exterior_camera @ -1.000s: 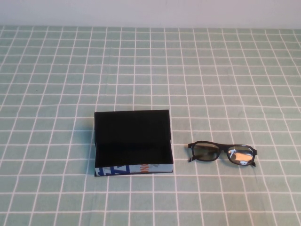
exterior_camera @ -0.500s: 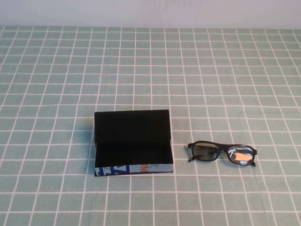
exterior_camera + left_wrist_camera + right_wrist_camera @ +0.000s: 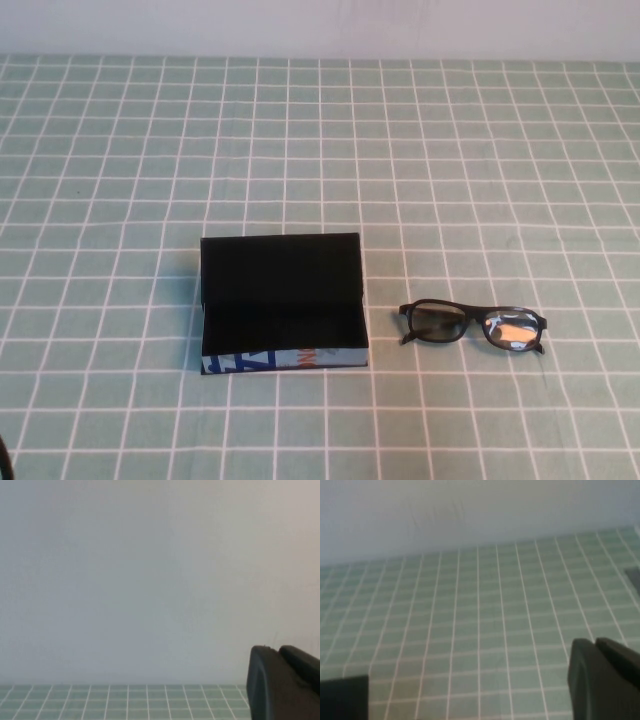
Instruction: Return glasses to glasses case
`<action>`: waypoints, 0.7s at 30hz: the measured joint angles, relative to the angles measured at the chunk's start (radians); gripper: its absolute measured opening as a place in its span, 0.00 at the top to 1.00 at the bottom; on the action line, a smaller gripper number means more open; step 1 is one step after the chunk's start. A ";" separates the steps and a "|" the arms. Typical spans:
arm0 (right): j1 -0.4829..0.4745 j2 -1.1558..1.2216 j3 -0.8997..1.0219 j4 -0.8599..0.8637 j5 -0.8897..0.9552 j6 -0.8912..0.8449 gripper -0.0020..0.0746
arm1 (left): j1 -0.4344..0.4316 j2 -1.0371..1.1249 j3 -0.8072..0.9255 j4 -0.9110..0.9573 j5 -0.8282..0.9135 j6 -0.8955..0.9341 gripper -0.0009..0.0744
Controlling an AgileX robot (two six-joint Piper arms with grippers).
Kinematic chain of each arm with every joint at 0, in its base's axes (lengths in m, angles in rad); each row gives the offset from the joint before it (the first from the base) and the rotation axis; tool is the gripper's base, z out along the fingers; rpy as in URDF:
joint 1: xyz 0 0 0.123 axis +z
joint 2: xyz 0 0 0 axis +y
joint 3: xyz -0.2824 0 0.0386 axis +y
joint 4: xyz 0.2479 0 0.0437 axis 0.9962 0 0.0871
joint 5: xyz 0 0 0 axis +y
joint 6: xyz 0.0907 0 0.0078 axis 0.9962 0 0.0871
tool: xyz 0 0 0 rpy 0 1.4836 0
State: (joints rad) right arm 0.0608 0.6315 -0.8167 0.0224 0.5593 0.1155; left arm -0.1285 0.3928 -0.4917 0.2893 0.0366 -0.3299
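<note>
Lying on the green checked tabletop (image 3: 320, 150), the glasses (image 3: 473, 325) sit just to the right of the glasses case (image 3: 283, 303), apart from it, lenses facing the robot's side and the temples apparently folded behind the frame. The case stands open: its flat lid leans up at the far edge, the black lining is exposed and empty, and the blue-and-white patterned front faces the camera.

Neither arm has reached the work area. In the high view only a dark sliver shows at the lower left corner. The left claw (image 3: 282, 682) appears only as a dark edge in its own wrist view, aimed at the wall and the far strip of tabletop; it is shut and empty. The right claw (image 3: 602, 677) likewise shows one dark edge above bare checked cloth, and it is shut and empty too.

The step in hand looks like the first approach, and the right arm is the nearer one. A good grasp would probably come from above onto the bridge or the thick top bar, avoiding the lenses, with the frame kept level. Since the glasses are a little narrower than the case, aligning their long axis with the box before lowering should prevent snagging on its walls or lid.
</note>
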 joint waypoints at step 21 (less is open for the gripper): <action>0.299 1.060 -0.664 -0.002 0.650 -0.706 0.99 | 0.000 0.000 0.000 -0.156 0.534 0.083 0.99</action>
State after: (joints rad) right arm 0.3600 1.6918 -1.4810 0.0207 1.2093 -0.5905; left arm -0.1285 0.3928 -0.4917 0.1336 0.5701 -0.2467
